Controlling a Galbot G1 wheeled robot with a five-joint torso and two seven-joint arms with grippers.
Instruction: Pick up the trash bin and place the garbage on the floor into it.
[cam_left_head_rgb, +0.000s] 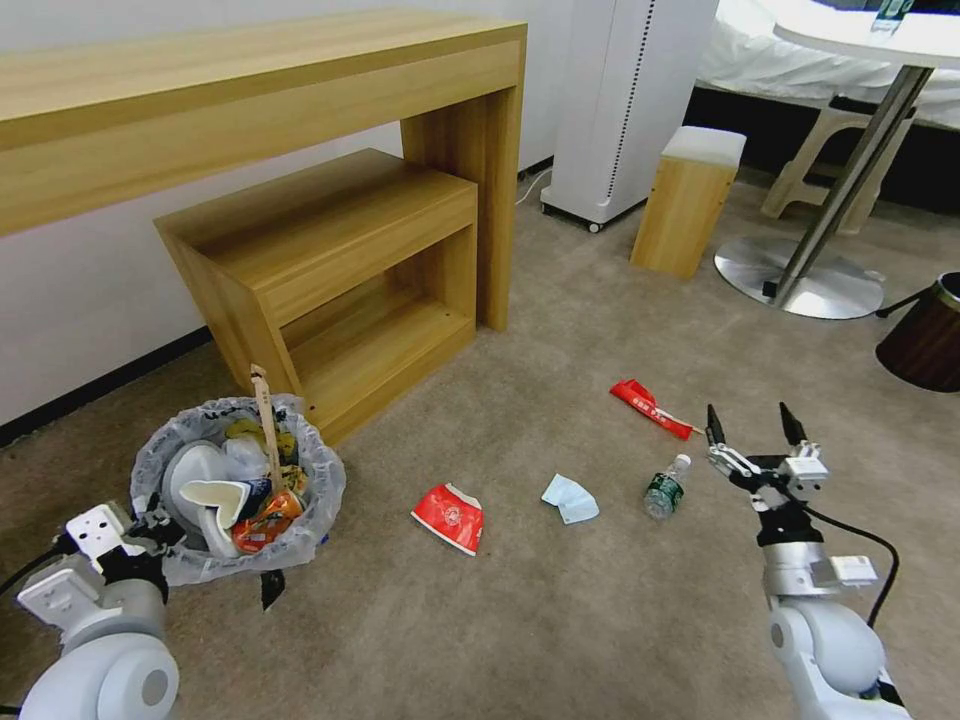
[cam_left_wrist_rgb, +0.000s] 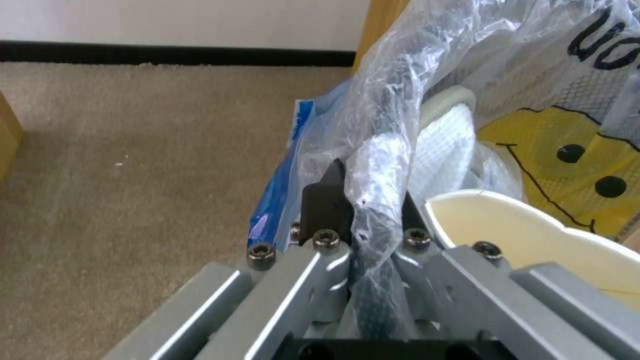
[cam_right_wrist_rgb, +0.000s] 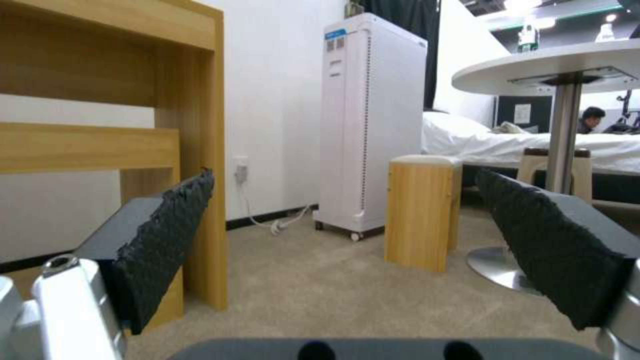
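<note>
Left end effector (cam_left_wrist_rgb: 365, 200) pinches the bagged rim of the trash bin (cam_left_head_rgb: 238, 490), which hangs above the floor (cam_left_head_rgb: 560, 620) holding slippers and a stick. Further right lie a red paper box (cam_left_head_rgb: 449, 517), pale-blue scrap (cam_left_head_rgb: 570, 498), bottle (cam_left_head_rgb: 666, 487), long red wrapper (cam_left_head_rgb: 651, 407). Right end effector (cam_left_head_rgb: 752, 425) hovers spread wide, holding nothing, beside the bottle.

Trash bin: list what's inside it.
In the trash bin: white slippers, a wooden stick standing up, an orange wrapper. Anything beneath them is hidden.
</note>
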